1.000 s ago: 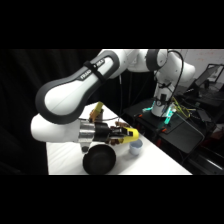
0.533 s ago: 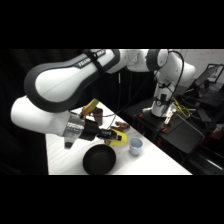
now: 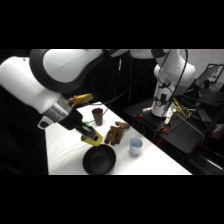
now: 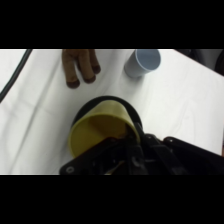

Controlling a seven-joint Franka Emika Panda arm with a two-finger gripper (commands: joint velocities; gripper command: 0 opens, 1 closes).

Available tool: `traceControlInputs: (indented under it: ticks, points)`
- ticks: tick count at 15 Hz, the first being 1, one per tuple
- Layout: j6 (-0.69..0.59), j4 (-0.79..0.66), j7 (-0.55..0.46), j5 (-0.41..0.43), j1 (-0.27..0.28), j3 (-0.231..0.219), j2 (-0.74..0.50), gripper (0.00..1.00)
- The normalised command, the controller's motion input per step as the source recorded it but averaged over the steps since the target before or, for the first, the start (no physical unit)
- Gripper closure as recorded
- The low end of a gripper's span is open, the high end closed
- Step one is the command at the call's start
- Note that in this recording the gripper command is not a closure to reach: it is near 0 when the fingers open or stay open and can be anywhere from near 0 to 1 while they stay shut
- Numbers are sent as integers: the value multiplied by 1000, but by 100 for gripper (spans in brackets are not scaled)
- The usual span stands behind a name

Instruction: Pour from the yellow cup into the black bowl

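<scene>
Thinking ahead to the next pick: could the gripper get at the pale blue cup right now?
Probably not yet. The gripper is shut on the yellow cup, tipped over the black bowl. The pale blue cup itself stands clear, nothing over it.

Side view looks across the table point(image 3: 65, 150); wrist view looks down close on it.

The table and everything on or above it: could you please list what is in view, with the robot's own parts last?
Yellow cup: one, yellow, tilted above the black bowl, held.
Black bowl: one, black, table's near edge.
Brown cup: one, dark brown, upright, far side.
Pale blue cup: one, blue-white, right of the bowl.
Brown plush toy: one, brown, between the cups.
Table: one, white.
End effector: one, black, shut on the yellow cup.
Arm: one, white.
</scene>
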Motion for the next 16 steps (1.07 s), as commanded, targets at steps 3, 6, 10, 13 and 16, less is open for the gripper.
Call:
traceControlInputs:
  ticks: [3,6,10,13,16]
  points:
    - [896,-985,152,-87,-132,-65,-660,14]
    - [926,-988,194,-56,-136,-85,-585,14]
    - [958,-988,332,-68,-61,-110,-474,14]
    - [812,-890,441,-75,41,-88,-348,14]
    - [488,-443,432,-51,82,-58,-120,14]
